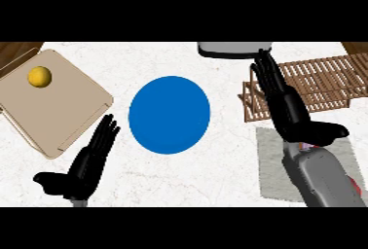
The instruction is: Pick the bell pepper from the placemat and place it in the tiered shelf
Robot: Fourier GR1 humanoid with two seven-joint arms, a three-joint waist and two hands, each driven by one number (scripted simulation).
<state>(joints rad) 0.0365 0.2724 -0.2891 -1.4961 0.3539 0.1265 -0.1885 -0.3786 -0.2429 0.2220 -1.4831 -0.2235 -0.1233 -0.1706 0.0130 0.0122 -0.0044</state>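
The right hand [298,119] has its fingers [267,73] straight, holding nothing, stretched over the near edge of the wooden tiered shelf [323,82]. The left hand [86,165] rests open on the counter [215,175], fingers up. Between them lies a blue plate [170,115]. The grey placemat [277,170] lies under the right forearm; a bit of the red bell pepper shows beside it. A yellow fruit [39,77] sits on the tan board [50,104].
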